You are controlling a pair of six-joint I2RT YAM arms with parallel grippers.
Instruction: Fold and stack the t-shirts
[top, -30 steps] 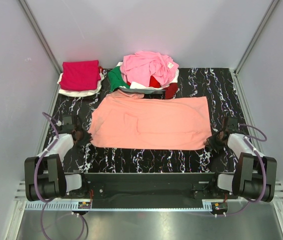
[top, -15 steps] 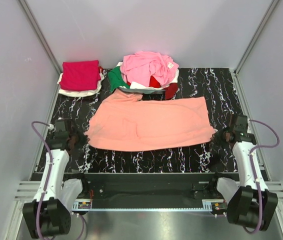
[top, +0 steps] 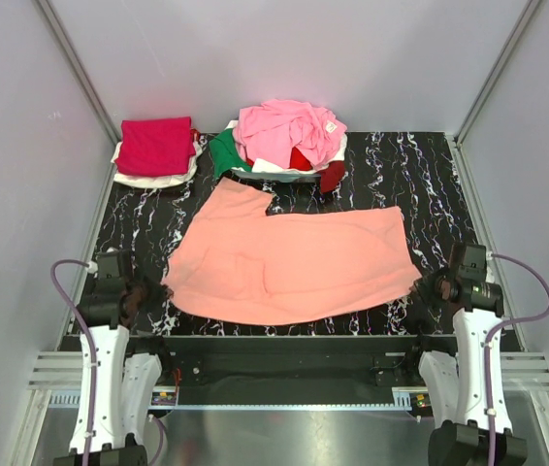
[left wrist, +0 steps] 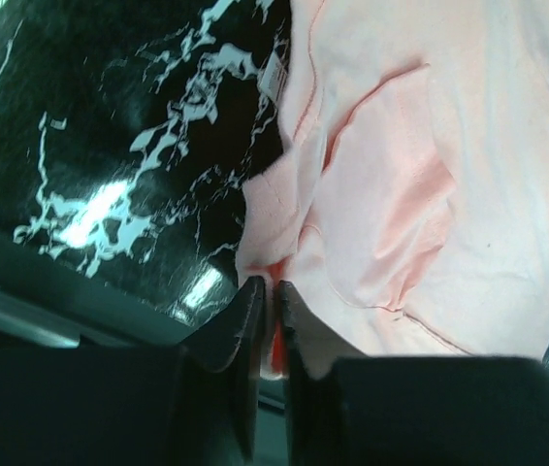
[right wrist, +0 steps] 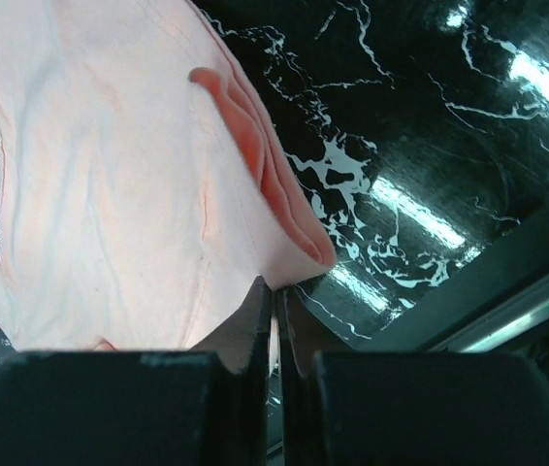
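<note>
On the counter (top: pixel 430 170), shirt (top: pixel 289 257): long axis laid left–right, each near corner pinched by the closed jaws on its side.

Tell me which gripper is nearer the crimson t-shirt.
Left. The left gripper, pinching the salmon t-shirt, sits in front of the crimson t-shirt; the right gripper pinches the opposite corner, across the mat.

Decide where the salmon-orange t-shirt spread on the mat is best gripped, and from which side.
Grip the salmon-orange t-shirt by its two near corners, one from each outer end. It lies spread wide, and its layers bunch at those corners, giving something to pinch. The left gripper and right gripper are shut on it there.
</note>
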